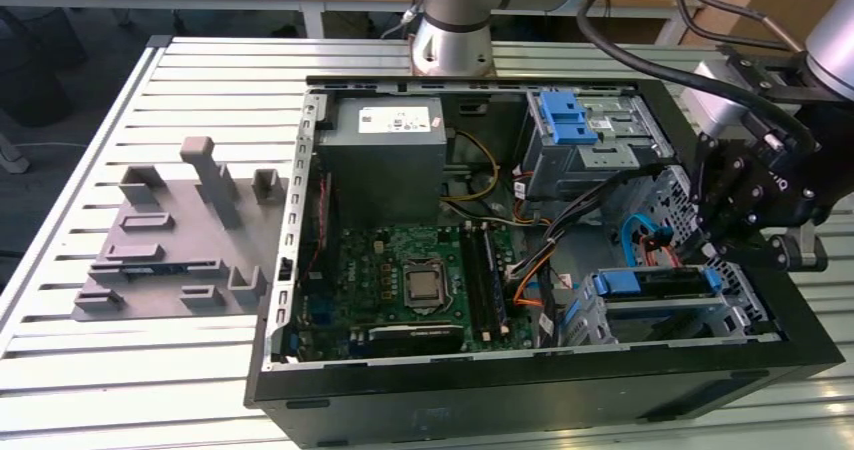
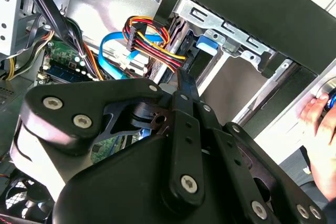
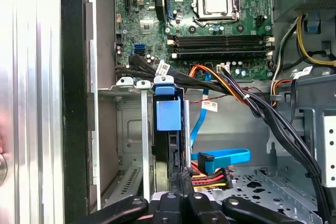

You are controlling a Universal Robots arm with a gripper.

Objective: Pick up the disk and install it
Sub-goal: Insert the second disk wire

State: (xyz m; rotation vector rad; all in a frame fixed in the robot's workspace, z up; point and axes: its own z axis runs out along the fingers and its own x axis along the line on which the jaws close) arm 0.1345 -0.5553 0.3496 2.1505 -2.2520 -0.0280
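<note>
Open black desktop computer case (image 1: 534,390) lying on a slatted metal tabletop (image 1: 200,70), with the black two-finger gripper (image 1: 727,255) lowered over the silver sheet-metal drive cage (image 1: 741,315) at the case's front corner. The disk (image 1: 654,282), a flat silver drive in a blue plastic carrier frame, sits inside this cage directly ahead of the gripper. In the first wrist view it stands edge-on between the cage rails, its blue pull tab (image 3: 168,114) at the far end from the gripper (image 3: 182,182). The fingers are drawn narrow, tips together, with nothing visibly clamped between them. Whether the tips bear on the disk's near edge cannot be told. Just beside the gripper (image 2: 184,85) lie a red, yellow and black power cable bundle (image 2: 149,35) and a flat blue data cable (image 2: 113,45). A person's hand (image 2: 320,124) rests outside the case wall. Judged step: the pick-up is done and installation is at the seating stage. Any further seating would call for a straight push along the rails, clear of both cables.
</note>
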